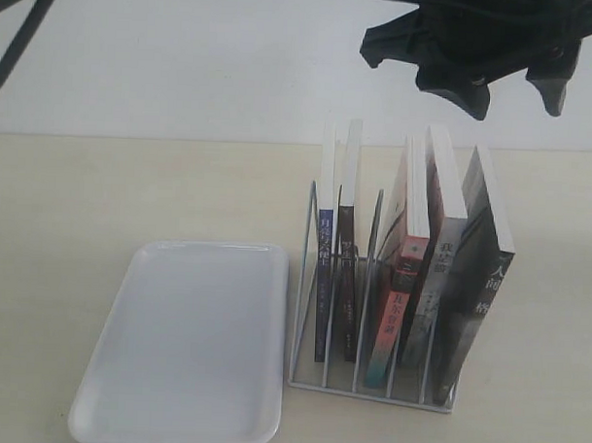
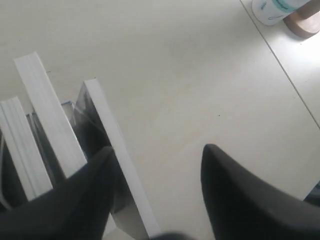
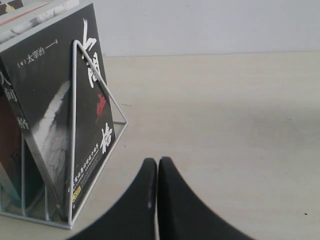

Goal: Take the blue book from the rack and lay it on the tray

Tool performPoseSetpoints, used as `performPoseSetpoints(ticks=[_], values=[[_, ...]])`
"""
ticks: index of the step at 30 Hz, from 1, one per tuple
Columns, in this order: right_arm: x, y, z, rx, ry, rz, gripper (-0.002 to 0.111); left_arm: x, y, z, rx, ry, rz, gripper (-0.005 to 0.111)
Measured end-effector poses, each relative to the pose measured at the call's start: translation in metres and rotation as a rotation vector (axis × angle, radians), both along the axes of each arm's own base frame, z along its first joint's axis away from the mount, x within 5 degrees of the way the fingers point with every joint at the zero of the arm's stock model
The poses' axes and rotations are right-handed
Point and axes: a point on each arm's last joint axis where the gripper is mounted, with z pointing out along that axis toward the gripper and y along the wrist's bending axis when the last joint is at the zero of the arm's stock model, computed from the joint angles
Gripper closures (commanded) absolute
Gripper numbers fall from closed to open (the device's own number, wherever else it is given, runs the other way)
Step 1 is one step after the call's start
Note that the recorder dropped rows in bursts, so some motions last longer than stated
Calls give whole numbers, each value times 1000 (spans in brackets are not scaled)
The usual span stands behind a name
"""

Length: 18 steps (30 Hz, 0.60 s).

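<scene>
White tray (image 1: 175, 353) nearest; blue book (image 1: 323, 281), blue spine, white characters, upright in rack (image 1: 368, 392); left hand (image 2: 159, 149) released, right hand (image 3: 157, 162) clenched

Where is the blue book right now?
In the exterior view, the blue book stands at the left end of the rack, between the tray and a dark-spined book.

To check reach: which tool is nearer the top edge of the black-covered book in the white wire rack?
Probably left. The left tool hangs open over the top edge of the black-covered book; the right tool sits low beside the white wire rack, apart.
</scene>
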Motion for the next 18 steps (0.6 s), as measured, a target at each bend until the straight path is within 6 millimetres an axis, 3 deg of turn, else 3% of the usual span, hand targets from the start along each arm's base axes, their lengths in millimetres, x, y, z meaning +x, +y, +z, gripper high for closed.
performPoseSetpoints(ticks=[6,13,18], values=[[0,0,0,0,0,0,108,-2,2,2,12,6,-3,56],[0,0,0,0,0,0,108,-9,16,27,-4,-56,0,57],[0,0,0,0,0,0,108,-21,18,41,-22,-86,-32,66]])
